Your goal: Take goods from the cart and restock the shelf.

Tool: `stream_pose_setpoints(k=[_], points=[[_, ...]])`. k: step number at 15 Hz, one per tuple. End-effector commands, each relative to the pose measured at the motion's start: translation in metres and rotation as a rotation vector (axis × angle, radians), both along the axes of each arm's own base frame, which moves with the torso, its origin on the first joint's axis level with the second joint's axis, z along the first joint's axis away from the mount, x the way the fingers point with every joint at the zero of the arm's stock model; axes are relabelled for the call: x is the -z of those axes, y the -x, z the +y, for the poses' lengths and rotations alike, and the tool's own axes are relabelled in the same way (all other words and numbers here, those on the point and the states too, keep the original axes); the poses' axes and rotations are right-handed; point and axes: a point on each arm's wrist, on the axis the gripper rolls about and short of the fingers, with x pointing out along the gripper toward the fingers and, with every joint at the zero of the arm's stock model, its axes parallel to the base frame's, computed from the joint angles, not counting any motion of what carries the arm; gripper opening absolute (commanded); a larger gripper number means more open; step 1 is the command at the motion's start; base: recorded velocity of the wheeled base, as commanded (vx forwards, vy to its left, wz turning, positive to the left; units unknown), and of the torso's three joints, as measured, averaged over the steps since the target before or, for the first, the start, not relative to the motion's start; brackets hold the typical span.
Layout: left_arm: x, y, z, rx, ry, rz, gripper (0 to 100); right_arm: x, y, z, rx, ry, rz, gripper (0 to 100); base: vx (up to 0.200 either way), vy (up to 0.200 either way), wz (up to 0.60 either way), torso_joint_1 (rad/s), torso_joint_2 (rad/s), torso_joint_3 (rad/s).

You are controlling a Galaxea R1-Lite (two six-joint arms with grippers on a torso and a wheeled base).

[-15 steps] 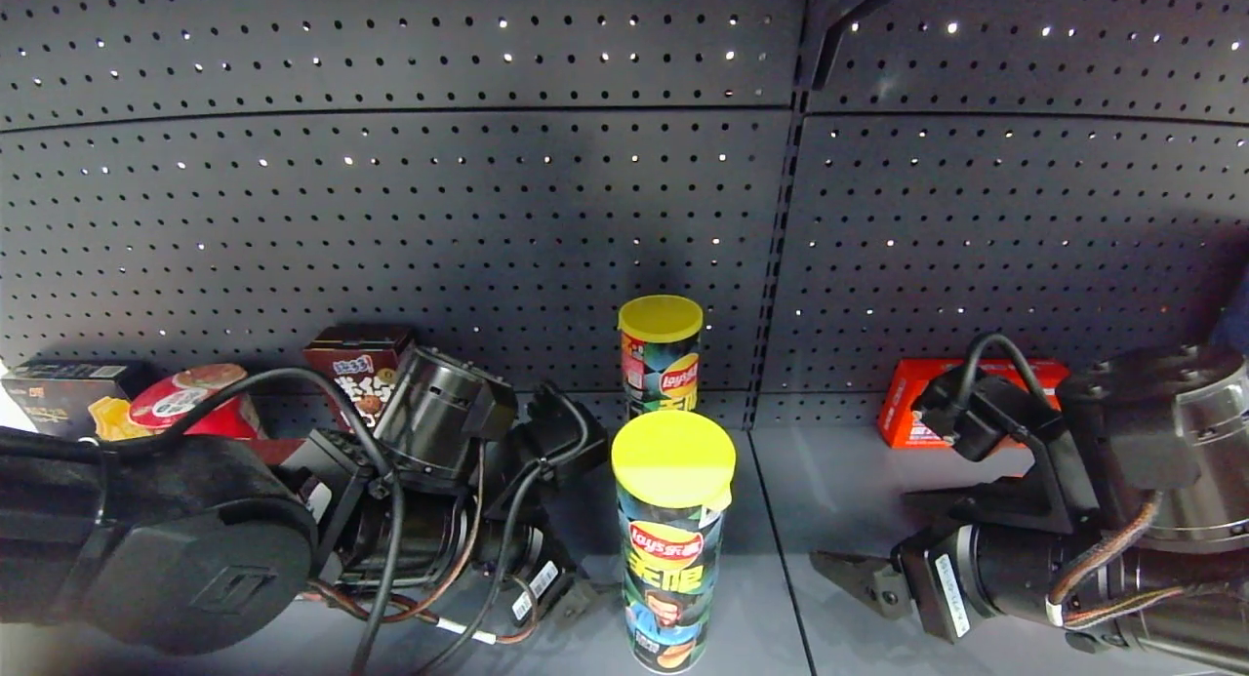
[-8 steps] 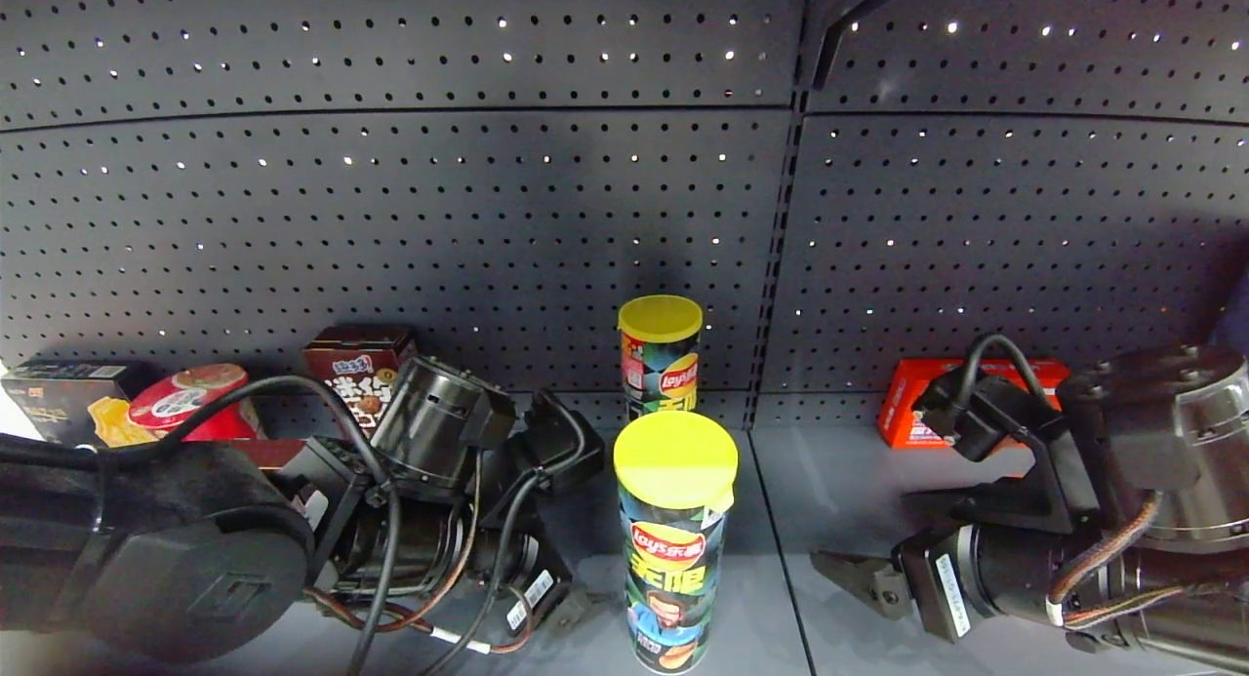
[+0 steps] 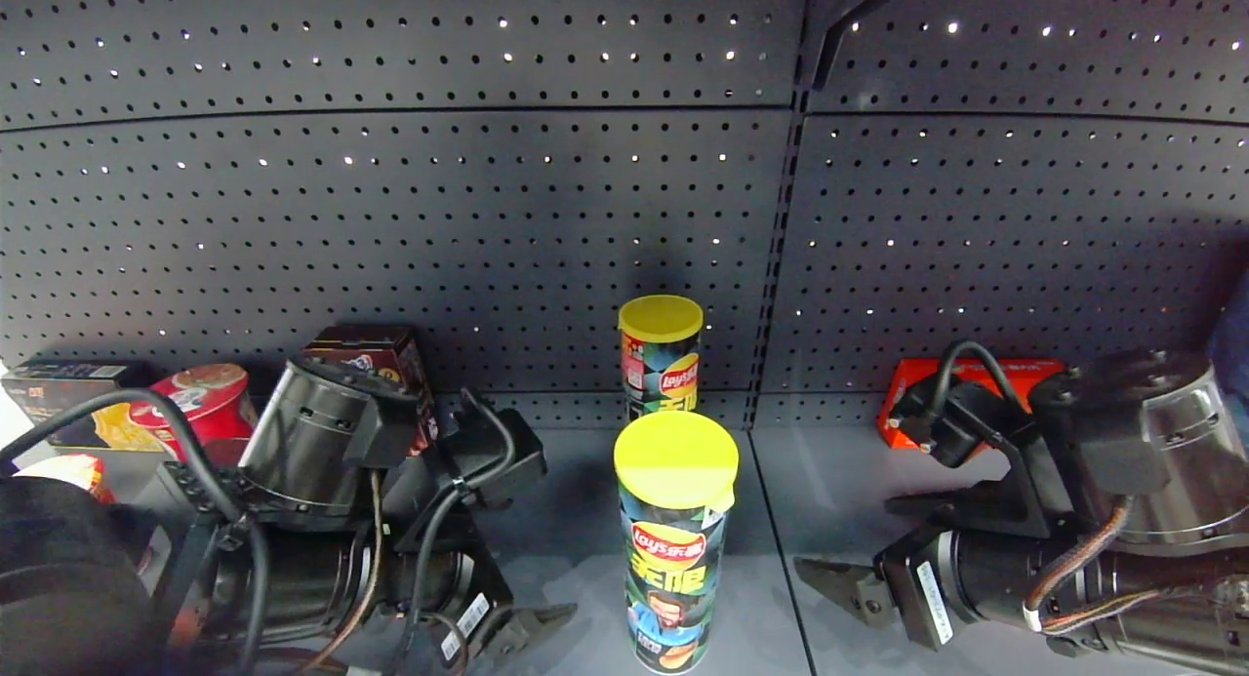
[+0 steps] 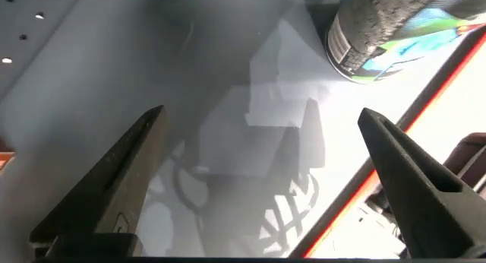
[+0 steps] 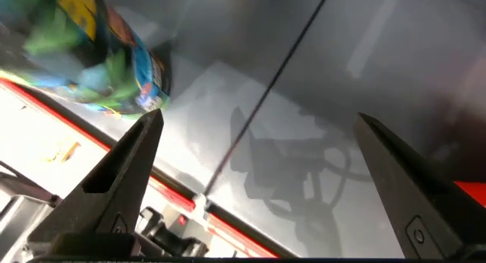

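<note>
The grey shelf (image 3: 839, 500) has a back wall with many small holes. On it a chip can (image 3: 673, 539) stands upright near the front, and a second chip can (image 3: 661, 354) stands behind it. To the left are a brown box (image 3: 366, 346), a red cup (image 3: 210, 403) and a dark box (image 3: 59, 383). To the right lies an orange box (image 3: 1015, 368).

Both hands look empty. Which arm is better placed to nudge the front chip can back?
Left, narrowly. The left hand is open with its tip close beside the front chip can; the right hand, also open, sits slightly farther from it. Either could probably manage.
</note>
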Motion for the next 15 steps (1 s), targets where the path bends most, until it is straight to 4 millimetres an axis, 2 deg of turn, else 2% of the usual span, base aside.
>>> stream_pose_setpoints(k=[1,5,6,7,10,12,15], points=[[-0.017,0.013,0.007,-0.002,0.044,-0.053,100,-0.007,0.000,-0.001,0.005,-0.020,-0.022,100,0.000,0.000,0.00,0.000,0.00,0.000],[-0.032,0.031,0.022,-0.055,0.104,-0.105,100,-0.025,0.018,-0.025,0.050,-0.074,-0.087,100,0.000,0.000,0.00,0.000,0.00,0.000],[-0.032,0.031,0.022,-0.055,0.104,-0.105,100,-0.025,0.018,-0.025,0.050,-0.074,-0.087,100,0.000,0.000,0.00,0.000,0.00,0.000],[-0.046,0.043,0.036,-0.103,0.162,-0.145,100,-0.029,0.024,-0.042,0.095,-0.089,-0.105,100,0.000,0.000,0.00,0.000,0.00,0.000],[-0.052,0.060,0.060,-0.186,0.207,-0.197,100,-0.028,0.034,-0.067,0.171,-0.106,-0.130,100,0.000,0.000,0.00,0.000,0.00,0.000],[-0.051,0.077,0.078,-0.242,0.224,-0.242,100,-0.035,0.040,-0.086,0.253,-0.132,-0.175,100,0.000,0.000,0.00,0.000,0.00,0.000],[-0.056,0.099,0.101,-0.343,0.255,-0.332,100,-0.041,0.058,-0.117,0.397,-0.143,-0.223,100,0.000,0.000,0.00,0.000,0.00,0.000]])
